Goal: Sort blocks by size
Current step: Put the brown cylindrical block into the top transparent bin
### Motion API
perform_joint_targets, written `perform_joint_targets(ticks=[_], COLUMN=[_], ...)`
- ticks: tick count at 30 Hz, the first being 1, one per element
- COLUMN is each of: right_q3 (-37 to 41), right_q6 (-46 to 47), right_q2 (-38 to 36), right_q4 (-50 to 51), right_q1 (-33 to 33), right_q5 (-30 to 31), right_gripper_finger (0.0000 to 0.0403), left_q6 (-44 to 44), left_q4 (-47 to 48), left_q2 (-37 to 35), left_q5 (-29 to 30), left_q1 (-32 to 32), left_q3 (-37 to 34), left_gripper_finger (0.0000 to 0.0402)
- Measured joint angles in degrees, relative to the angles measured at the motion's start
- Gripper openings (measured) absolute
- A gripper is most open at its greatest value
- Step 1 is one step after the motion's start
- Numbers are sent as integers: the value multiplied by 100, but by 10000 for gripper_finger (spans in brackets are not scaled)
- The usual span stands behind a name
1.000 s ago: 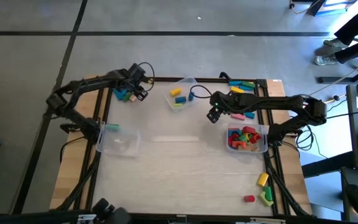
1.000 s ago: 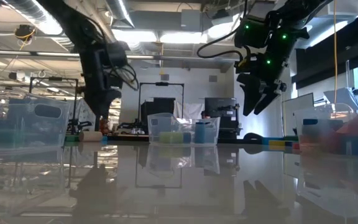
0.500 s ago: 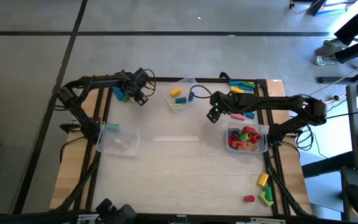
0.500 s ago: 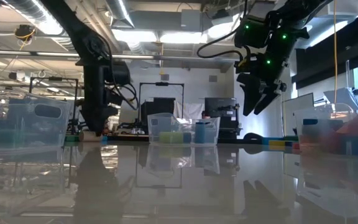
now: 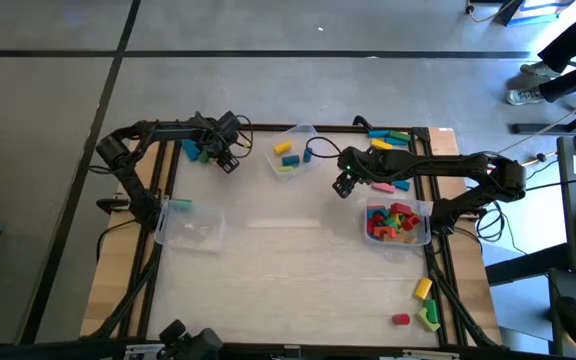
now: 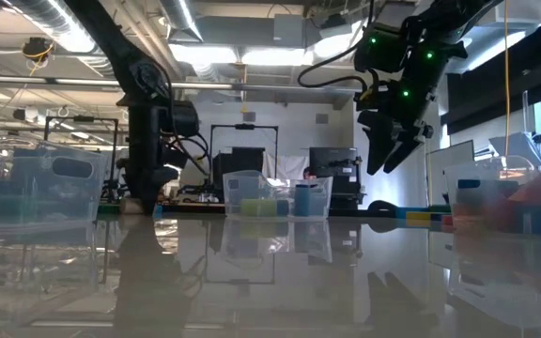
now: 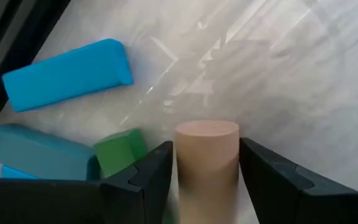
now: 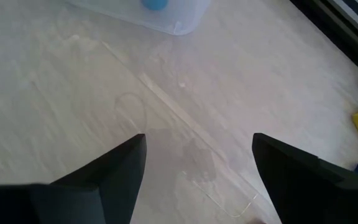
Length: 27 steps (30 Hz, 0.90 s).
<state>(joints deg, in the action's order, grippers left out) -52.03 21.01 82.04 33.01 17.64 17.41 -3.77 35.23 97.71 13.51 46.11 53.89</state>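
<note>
A pale pink cylinder block (image 7: 207,155) lies on the table at the far left. Beside it lie a green block (image 7: 120,151) and blue bars (image 7: 67,74). My left gripper (image 7: 204,149) is open and points down over this pile (image 5: 200,150), one finger close on each side of the cylinder. In the low view it stands low at the table (image 6: 146,202). My right gripper (image 5: 343,187) hangs open above bare table near the far middle (image 8: 197,143), holding nothing. My left gripper straddles the pink cylinder's two long sides (image 7: 232,162) from above, with its fingers on either side of the cylinder. Whether the fingers touch it, I cannot tell. The cylinder lies flat on the table.
Three clear bins stand on the table: one at the far middle (image 5: 293,150) with yellow and blue blocks, one at the left (image 5: 190,222) with a green block, and one at the right (image 5: 398,222) with several blocks. Loose blocks lie at the far right (image 5: 388,140) and near right (image 5: 423,300).
My left gripper has gone down onto the block pile at the far left of the table and has tipped to point more steeply down. Its fingers have kept the same gap.
</note>
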Motion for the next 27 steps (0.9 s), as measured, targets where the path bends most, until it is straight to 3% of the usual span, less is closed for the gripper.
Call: perform_joint_targets(ticks=[9,19,27], right_q3=[0,0,0], right_q6=[12,12,12], right_q2=[0,0,0], right_q4=[0,0,-2], right_q1=[0,-1,-1], right_q5=[0,-2,-4], right_gripper_finger=[293,293,293], left_q6=[-92,-242,-349], left_q4=[6,309,296], left_q2=[0,-96,-490], left_q5=[19,-5,8], left_q1=[-50,-298,-637], left_q3=[0,131,551], left_gripper_finger=[127,144,131])
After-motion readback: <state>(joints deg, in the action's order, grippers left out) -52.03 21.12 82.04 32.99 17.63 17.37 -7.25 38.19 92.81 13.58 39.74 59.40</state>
